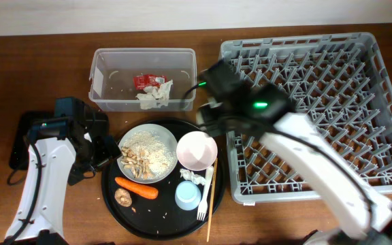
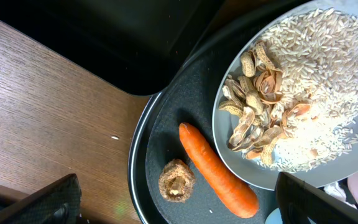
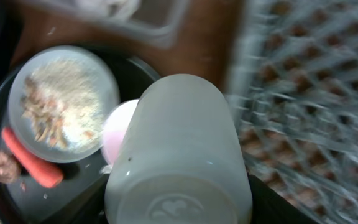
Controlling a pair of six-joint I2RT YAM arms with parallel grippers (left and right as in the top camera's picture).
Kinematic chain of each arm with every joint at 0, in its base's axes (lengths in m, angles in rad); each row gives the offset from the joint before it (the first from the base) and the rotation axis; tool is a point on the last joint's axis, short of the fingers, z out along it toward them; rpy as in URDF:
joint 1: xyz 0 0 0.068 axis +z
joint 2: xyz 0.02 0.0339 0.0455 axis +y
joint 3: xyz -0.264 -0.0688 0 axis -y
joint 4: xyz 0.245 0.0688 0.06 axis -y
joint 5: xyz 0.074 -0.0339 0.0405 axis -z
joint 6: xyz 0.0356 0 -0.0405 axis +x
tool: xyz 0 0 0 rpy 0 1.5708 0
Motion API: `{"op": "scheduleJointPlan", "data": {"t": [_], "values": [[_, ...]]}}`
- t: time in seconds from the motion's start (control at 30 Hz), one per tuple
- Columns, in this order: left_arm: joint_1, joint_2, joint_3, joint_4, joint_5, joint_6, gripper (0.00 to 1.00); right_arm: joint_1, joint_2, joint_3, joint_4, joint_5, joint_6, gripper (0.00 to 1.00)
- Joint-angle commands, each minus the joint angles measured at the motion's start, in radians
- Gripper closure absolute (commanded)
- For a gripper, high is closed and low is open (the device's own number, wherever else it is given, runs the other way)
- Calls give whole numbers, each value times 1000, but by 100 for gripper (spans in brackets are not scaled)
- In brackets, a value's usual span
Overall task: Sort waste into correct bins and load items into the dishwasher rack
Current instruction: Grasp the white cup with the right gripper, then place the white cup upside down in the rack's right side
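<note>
My right gripper point(image 3: 179, 208) is shut on a translucent white cup point(image 3: 179, 137), held on its side in the air between the black tray and the grey dishwasher rack point(image 1: 332, 102); in the overhead view the gripper point(image 1: 213, 102) is at the rack's left edge. My left gripper point(image 2: 179, 208) is open and empty over the tray's left rim point(image 2: 138, 155), above a carrot point(image 2: 219, 171) and a brown stub point(image 2: 176, 180). A grey plate point(image 1: 148, 151) holds rice and peanut shells.
On the tray point(image 1: 111, 197) lie a pink bowl point(image 1: 197, 150), a blue cup point(image 1: 188, 195), a white fork point(image 1: 205, 194), a chopstick point(image 1: 211, 204) and crumpled paper point(image 1: 192, 177). A clear bin point(image 1: 143, 102) with wrapper and tissue stands behind. A black bin point(image 1: 26, 136) is at left.
</note>
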Motion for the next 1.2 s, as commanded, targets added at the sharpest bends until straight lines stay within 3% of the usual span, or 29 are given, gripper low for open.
{"op": "scheduleJointPlan", "data": {"t": [0.0,0.33,0.53,0.8,1.17], "values": [[6,6,-7,2,-15,13,1,-174,-84,10,-66,69,41,41],[6,6,-6,2,-15,13,1,-864,-121,-35,-140,66,-19,41],[6,6,-7,2,-15,13,1,-1137,-120,-187,-39,65,-27,41],[6,6,-6,-2,-15,13,1,-1312,-111,-322,134,11,-26,41],[6,6,-7,-2,-14,13,1,-1312,-8,-344,193,-59,-53,41]]}}
